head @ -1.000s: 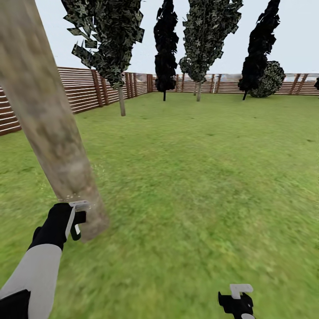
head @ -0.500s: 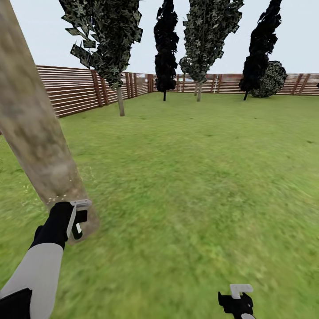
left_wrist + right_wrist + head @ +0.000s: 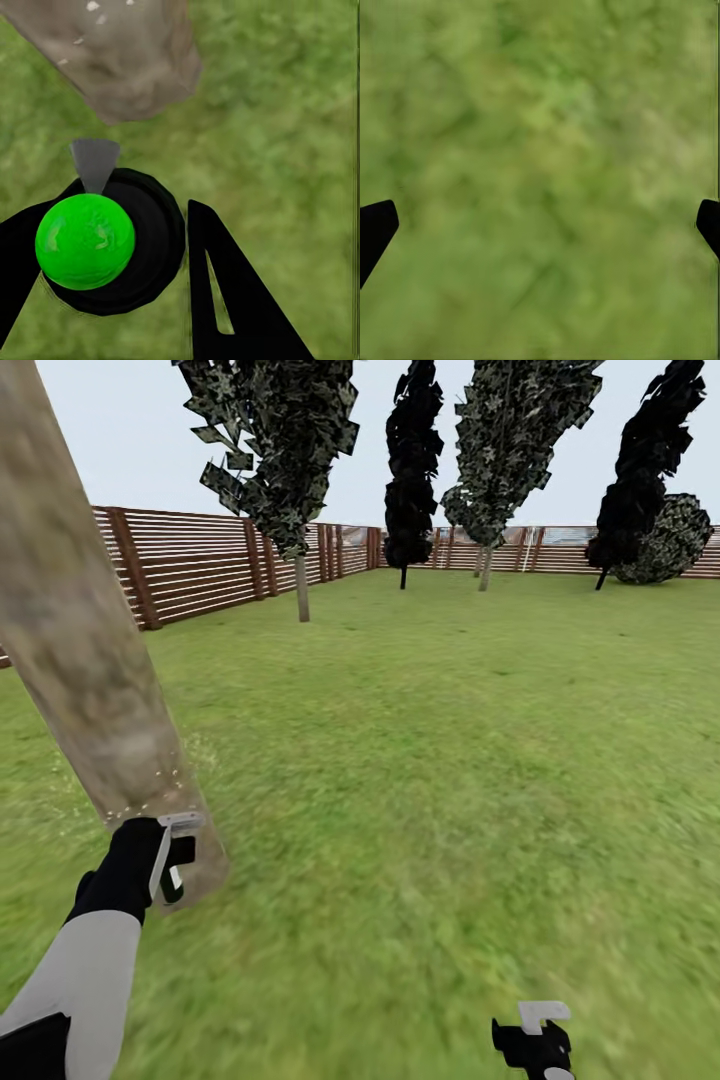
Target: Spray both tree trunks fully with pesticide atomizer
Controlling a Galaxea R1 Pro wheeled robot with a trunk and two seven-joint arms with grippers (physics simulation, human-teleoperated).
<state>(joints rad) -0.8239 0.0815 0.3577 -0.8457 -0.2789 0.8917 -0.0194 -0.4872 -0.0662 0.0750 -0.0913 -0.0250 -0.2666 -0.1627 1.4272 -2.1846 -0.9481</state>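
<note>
Item: spray bottle (image 3: 101,247), black body with green top as my wrist camera shows it (nozzle aimed at the bark), clasped in my left hand (image 3: 170,860) just beside the foot of the pale tree trunk (image 3: 80,650). Item: right hand (image 3: 535,1025), spread wide and carrying nothing, low over the lawn (image 3: 450,760). Item: white specks on the trunk's lower bark. To do this step well, I judge I should hold the nozzle square on the bark and work upward and around, since the higher bark looks bare.
</note>
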